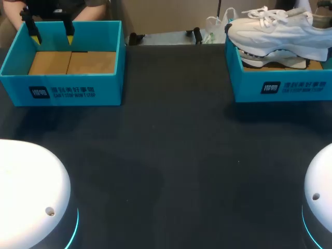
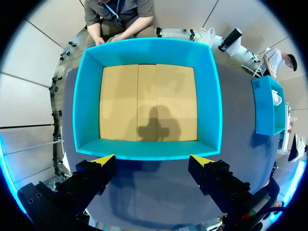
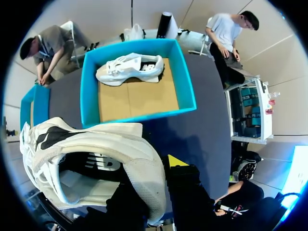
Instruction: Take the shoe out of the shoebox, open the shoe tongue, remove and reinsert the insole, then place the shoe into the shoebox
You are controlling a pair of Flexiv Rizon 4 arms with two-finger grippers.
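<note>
While the head view has our left fingers over the teal cardboard box at ten o'clock, the left wrist view shows them spread. Right wrist view: our right fingers pinch the white laced sneaker above the teal shoebox.

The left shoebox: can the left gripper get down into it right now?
Probably yes. The left gripper hangs open right above the left shoebox, and nothing lies inside it to block the way.
</note>
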